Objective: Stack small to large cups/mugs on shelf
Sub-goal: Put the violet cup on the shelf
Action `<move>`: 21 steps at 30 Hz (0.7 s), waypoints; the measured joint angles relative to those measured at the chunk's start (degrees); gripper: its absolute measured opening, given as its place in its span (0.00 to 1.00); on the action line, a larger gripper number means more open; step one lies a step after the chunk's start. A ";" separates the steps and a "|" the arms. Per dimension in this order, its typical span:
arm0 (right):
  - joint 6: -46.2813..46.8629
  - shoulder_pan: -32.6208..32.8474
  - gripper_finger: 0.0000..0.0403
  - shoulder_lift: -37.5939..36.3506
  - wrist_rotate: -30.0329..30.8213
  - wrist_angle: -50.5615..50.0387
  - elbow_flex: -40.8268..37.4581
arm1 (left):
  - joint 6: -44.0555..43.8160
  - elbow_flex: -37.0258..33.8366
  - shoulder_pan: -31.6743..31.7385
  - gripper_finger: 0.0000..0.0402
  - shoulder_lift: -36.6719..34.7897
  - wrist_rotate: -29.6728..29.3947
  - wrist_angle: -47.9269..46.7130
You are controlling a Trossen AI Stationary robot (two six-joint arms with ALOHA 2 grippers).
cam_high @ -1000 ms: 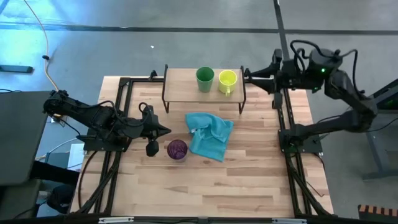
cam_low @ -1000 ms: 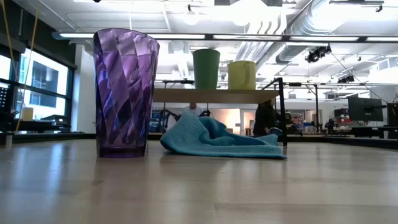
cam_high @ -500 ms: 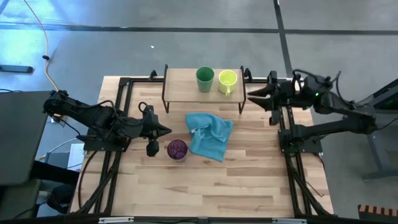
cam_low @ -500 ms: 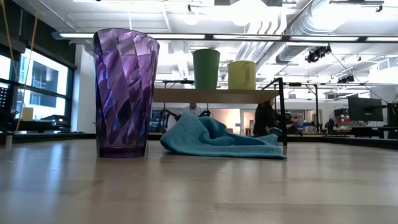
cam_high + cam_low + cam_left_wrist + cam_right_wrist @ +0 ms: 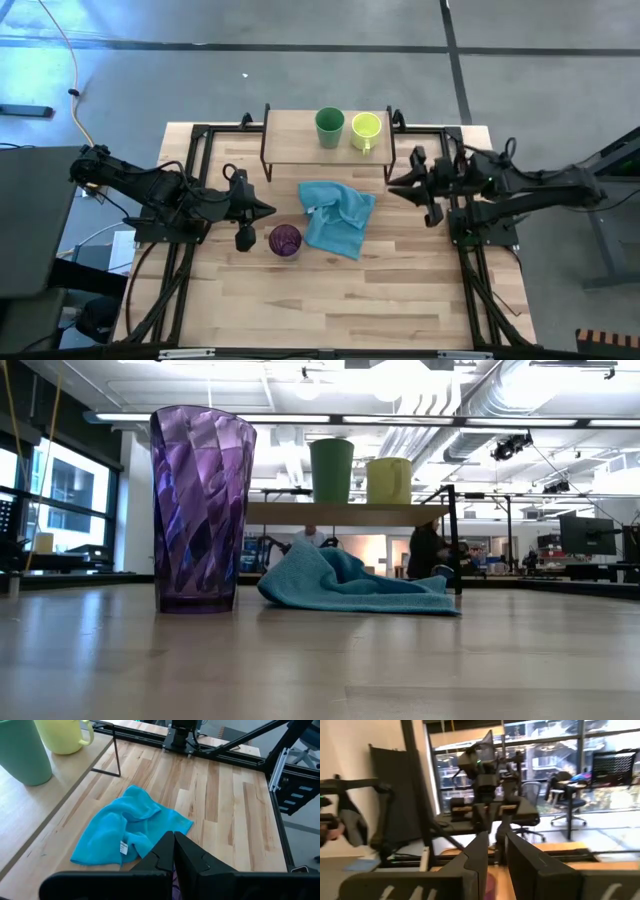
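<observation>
**Right arm backs off the shelf, tumbler still to go**

Purple tumbler point(image 5: 285, 240) stands on the worktop point(image 5: 400, 290) beside the blue cloth point(image 5: 338, 218). Left gripper point(image 5: 262, 209) nearby, fingers pressed together. Right gripper point(image 5: 398, 183) has swung away from the shelf point(image 5: 290, 140), fingers narrowing, empty. Green cup point(image 5: 329, 126) and yellow mug point(image 5: 365, 129) already placed there.

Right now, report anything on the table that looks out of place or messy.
A light blue cloth lies crumpled in a heap on the tabletop in front of the shelf. The purple tumbler stands upright on the table beside it, off the shelf, while the green cup and yellow mug are up there.
</observation>
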 joint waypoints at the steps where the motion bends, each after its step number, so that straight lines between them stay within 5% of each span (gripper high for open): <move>1: 0.64 0.66 0.14 0.00 0.11 0.90 -0.93 | 0.00 0.01 0.01 0.00 0.00 0.00 0.00; 21: 5.29 10.41 0.14 -0.06 9.83 4.21 -11.72 | -0.02 0.01 0.00 0.00 -0.01 0.00 -0.26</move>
